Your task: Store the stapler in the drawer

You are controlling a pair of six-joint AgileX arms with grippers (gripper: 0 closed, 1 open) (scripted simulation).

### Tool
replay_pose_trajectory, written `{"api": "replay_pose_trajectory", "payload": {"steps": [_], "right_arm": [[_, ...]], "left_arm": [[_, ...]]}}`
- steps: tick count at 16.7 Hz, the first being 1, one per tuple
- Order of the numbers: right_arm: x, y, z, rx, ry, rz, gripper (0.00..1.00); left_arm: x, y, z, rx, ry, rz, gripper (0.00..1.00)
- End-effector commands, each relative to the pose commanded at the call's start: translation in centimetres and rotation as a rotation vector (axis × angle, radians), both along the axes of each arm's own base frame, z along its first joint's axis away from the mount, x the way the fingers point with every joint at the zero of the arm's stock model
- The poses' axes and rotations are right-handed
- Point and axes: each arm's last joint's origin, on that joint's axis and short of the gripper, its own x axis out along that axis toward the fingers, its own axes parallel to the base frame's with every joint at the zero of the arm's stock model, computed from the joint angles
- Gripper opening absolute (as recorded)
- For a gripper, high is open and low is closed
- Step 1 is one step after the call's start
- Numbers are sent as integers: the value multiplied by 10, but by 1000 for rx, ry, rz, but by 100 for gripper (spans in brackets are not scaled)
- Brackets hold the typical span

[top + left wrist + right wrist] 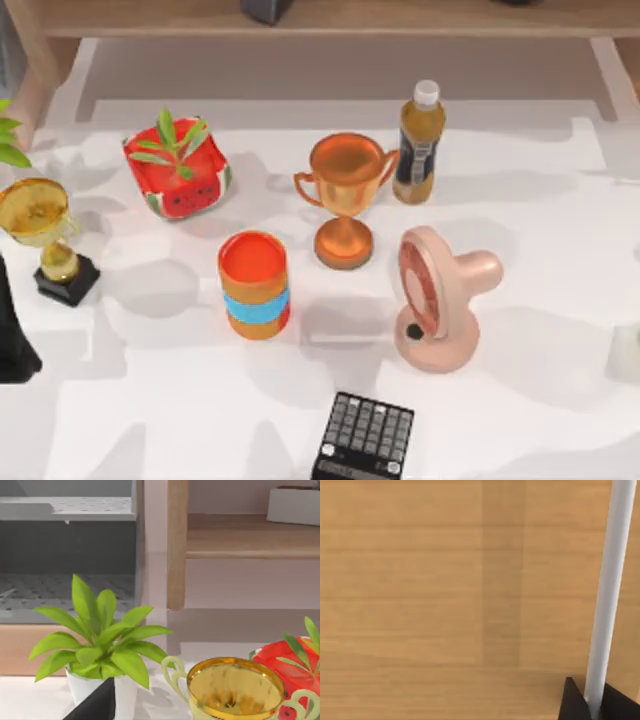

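So I can't see the stapler out on the white surface (150, 420). As far as I can make out there's only bare surface and shadow between the orange cup with the blue band (254, 285) and the pink desk fan (438, 300), just in front of the copper trophy (344, 200). The right end effector (595, 706) is somewhere else entirely. In the right wrist view its two dark tips sit tight on either side of a white bar (612, 580) that runs across a light wooden panel (445, 600), so it looks pinched onto that bar. The left arm (12, 335) is parked at the left edge of the surface beside the gold trophy on its black base (45, 235). There's a dark bit of the left end effector (95, 705) in the left wrist view, but I can't tell if it's spread or pressed together. That view also has a leafy plant in a white pot (100, 635) and a wooden shelf unit (177, 545) behind it. Also on the surface are a watermelon-pattern planter (178, 170), an amber bottle with a white cap (418, 145) and a black calculator (365, 440) at the near edge.
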Motion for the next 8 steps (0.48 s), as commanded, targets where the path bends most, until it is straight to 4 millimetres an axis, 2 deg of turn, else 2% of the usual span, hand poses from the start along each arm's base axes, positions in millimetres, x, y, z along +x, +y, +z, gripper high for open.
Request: {"api": "replay_pose_trajectory", "payload": {"steps": [3,8], "right_arm": [[22,3,-2,8,13,2,0],[23,2,-4,13,20,-1,0]], "left_arm": [[0,0,0,0,0,0,100],[0,0,0,0,0,0,100]]}}
